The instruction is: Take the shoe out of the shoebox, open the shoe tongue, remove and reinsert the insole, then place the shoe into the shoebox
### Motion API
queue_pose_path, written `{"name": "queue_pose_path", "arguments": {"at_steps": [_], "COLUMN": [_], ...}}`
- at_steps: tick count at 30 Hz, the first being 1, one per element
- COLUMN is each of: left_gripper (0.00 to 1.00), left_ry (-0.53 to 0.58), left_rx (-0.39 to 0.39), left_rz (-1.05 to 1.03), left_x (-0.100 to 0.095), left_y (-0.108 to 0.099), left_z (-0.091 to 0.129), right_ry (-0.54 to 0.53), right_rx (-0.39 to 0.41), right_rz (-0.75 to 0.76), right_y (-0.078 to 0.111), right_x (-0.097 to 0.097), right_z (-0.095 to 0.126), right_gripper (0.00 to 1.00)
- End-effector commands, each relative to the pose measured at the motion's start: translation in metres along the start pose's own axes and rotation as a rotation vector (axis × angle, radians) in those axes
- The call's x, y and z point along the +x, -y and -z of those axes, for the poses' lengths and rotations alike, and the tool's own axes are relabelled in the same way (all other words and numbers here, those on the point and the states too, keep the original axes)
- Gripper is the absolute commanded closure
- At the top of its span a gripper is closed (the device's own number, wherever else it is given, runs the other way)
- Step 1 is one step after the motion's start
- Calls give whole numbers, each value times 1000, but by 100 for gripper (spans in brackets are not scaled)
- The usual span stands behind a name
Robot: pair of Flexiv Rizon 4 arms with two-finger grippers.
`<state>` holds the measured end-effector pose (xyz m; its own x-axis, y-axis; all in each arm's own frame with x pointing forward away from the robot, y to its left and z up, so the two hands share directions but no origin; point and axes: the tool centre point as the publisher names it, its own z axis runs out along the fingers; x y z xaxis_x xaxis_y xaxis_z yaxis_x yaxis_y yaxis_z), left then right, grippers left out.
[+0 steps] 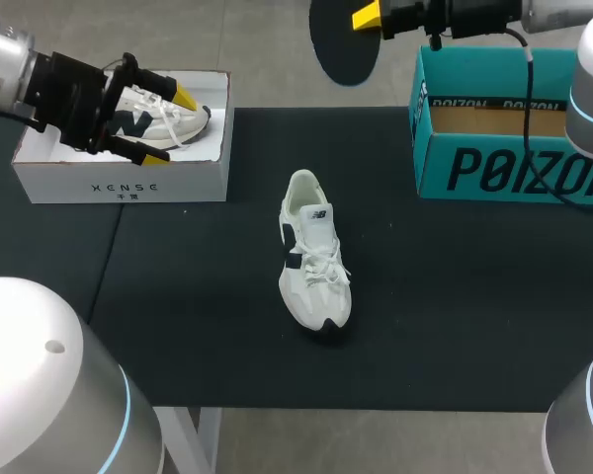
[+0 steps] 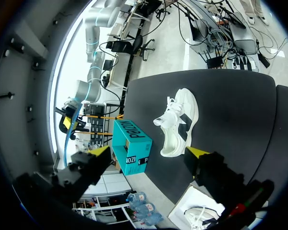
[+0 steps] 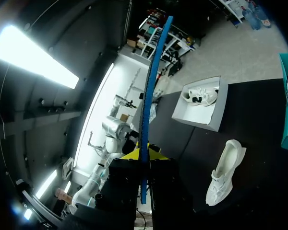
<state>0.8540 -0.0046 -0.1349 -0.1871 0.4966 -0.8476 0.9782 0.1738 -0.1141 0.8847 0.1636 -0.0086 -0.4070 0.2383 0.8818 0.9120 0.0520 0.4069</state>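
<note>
Fingers (image 1: 183, 96) of the left gripper (image 1: 168, 126) stand wide over the white box (image 1: 119, 183), which holds a second shoe (image 1: 178, 123). The right gripper (image 3: 145, 158) pinches a thin dark sheet (image 1: 348, 49) near the open teal box (image 1: 504, 168). Between the boxes, on the black surface (image 1: 455, 316), the white shoe (image 1: 314, 262) sits on its sole, its long axis running far to near and its toe toward the robot. It looks light and soft-sided, so the firmer heel collar seems the best hold.
</note>
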Motion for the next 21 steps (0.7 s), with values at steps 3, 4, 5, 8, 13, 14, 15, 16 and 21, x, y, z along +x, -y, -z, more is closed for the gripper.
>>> {"name": "queue_pose_path", "arguments": {"at_steps": [3, 4, 5, 8, 13, 14, 15, 16, 21], "left_gripper": [0, 0, 0, 0, 0, 0, 0, 0, 0], "left_ry": [-2, -2, -2, -2, -2, -2, -2, -2, -2], "left_rx": [-1, -1, -1, -1, -1, -1, -1, -1, -1], "left_rz": [-1, -1, -1, -1, -1, -1, -1, -1, -1], "left_x": [0, 0, 0, 0, 0, 0, 0, 0, 0], "left_y": [0, 0, 0, 0, 0, 0, 0, 0, 0], "left_z": [-1, -1, -1, -1, -1, -1, -1, -1, -1], "right_ry": [36, 36, 36, 36, 36, 36, 36, 36, 92], "right_rx": [25, 25, 25, 25, 25, 25, 25, 25, -42], "right_rz": [2, 2, 2, 2, 2, 2, 2, 2, 226], "right_y": [-3, -3, -3, -3, -3, -3, -3, -3, -3], "right_x": [1, 1, 1, 1, 1, 1, 1, 1, -9], "right_z": [-4, -4, -4, -4, -4, -4, -4, -4, -30], "right_gripper": [100, 100, 100, 100, 100, 100, 100, 100, 100]}}
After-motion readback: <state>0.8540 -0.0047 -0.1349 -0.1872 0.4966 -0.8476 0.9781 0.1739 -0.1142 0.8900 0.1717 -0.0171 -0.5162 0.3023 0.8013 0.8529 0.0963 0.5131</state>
